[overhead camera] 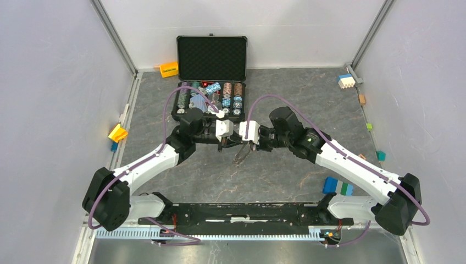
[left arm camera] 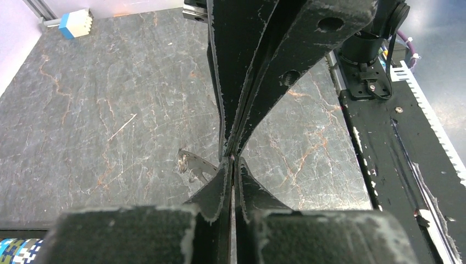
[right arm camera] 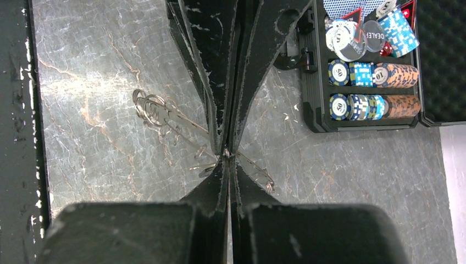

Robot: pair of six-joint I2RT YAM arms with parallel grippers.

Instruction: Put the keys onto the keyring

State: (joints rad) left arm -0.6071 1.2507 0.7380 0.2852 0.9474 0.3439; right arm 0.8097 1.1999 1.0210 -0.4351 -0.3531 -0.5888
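Meeting tip to tip just in front of the open black foam-lined case (overhead camera: 211,58) of poker chips, the left gripper (left arm camera: 232,162) and right gripper (right arm camera: 228,162) are both pinched fully closed. Small silver round-headed metal keys (right arm camera: 151,107) fan out from that pinch above the table. Threading looks unfinished. The fingers hide what each one holds, and the grey metal keyring cannot be made out.

Left fingers (left arm camera: 211,190), right fingers (right arm camera: 211,187) pinched, tip-to-tip.
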